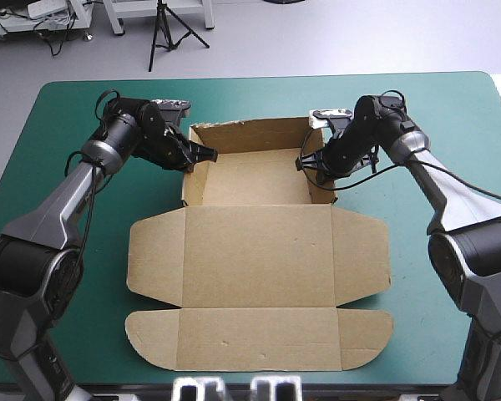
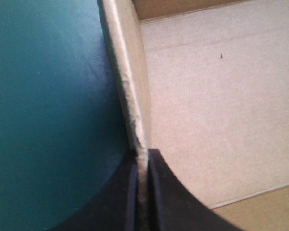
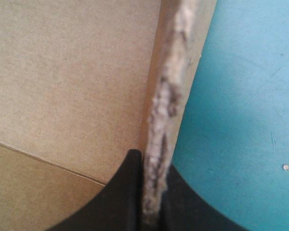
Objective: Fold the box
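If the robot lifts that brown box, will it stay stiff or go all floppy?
Probably fairly stiff: the box is board, and its back wall stands up unheld. The flat lid would likely swing at its crease. It seems light too, since the left gripper and right gripper each pinch only a thin wall edge.

Teal-green table cover (image 1: 259,100), small pale speck (image 3: 285,167) on it

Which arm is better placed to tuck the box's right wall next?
Probably right: the right gripper is shut on that wall of the box; the left gripper is shut on the opposite wall.
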You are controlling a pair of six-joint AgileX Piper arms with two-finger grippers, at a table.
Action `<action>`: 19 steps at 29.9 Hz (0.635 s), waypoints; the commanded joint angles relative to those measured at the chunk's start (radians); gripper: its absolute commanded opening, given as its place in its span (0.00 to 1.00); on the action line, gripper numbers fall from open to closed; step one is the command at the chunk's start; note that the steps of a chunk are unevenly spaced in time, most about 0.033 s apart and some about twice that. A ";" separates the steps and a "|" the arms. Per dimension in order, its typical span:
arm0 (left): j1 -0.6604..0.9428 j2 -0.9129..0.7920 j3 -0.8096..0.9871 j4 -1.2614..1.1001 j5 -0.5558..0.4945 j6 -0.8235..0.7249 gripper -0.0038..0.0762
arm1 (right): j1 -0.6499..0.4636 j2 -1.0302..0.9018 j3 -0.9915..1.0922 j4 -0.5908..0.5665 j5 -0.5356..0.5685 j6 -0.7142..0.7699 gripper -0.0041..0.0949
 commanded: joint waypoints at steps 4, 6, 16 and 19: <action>0.006 0.035 -0.173 0.003 0.156 -0.001 0.12 | 0.003 -0.038 -0.025 0.027 0.000 -0.074 0.27; 0.010 0.064 -0.236 0.007 0.237 -0.001 0.18 | 0.003 -0.038 -0.027 0.027 0.000 -0.074 0.38; 0.013 0.070 -0.293 -0.011 0.232 0.001 0.57 | 0.003 -0.061 -0.073 -0.011 0.042 -0.074 0.44; 0.013 0.064 -0.293 -0.008 0.232 -0.013 0.58 | 0.003 -0.069 -0.121 -0.041 0.083 -0.074 0.44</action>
